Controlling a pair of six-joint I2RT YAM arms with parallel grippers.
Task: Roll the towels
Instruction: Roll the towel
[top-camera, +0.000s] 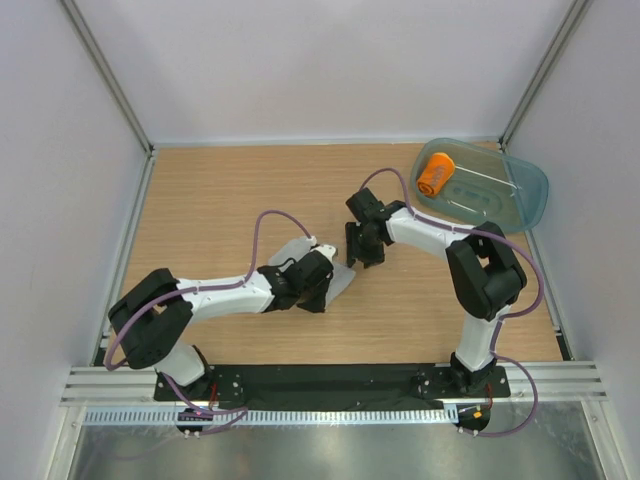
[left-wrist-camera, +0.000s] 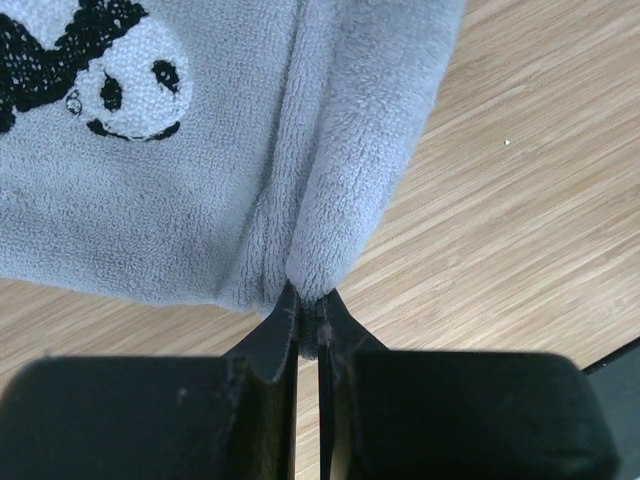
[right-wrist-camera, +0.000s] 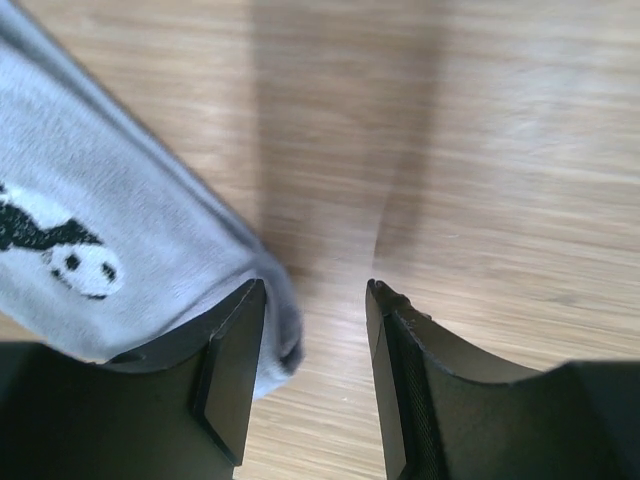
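Observation:
The light grey towel with a panda print lies on the wooden table at mid-table, mostly under my left arm. My left gripper is shut on a pinched fold at the grey towel's edge. My right gripper stands open just above the table, at the towel's right corner. The grey towel's end lies against its left finger, and it shows between the jaws beside bare wood. The orange towel, rolled into a short cylinder, sits in the tub at the back right.
The translucent blue-green tub stands at the table's far right corner. Metal frame posts and white walls bound the table on three sides. The arm bases sit on a black bar at the near edge.

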